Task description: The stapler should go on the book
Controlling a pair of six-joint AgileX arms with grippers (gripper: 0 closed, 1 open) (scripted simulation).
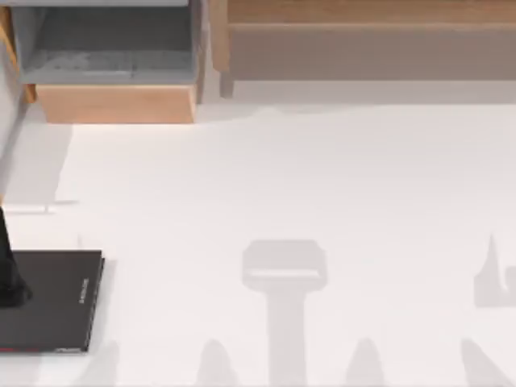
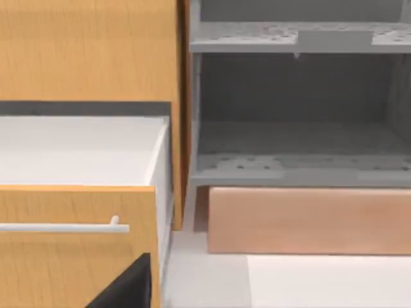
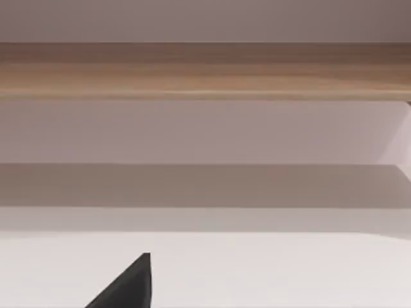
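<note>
The book (image 1: pixel 60 310) lies flat at the table's front left, black, with white lettering along its right edge and a red strip at its near end. A dark tapering shape (image 1: pixel 10 278) rests over the book's left part, cut off by the picture's edge; I cannot tell whether it is the stapler. In the left wrist view one dark fingertip (image 2: pixel 131 287) pokes in before a drawer front. In the right wrist view one dark fingertip (image 3: pixel 131 285) hangs above the white tabletop. Neither touches anything.
A grey open shelf unit (image 1: pixel 109 48) on a wooden base stands at the back left. A long wooden shelf (image 1: pixel 363 40) runs along the back right. The left wrist view shows an open drawer (image 2: pixel 77 151) with a white inside and a bar handle (image 2: pixel 64 226).
</note>
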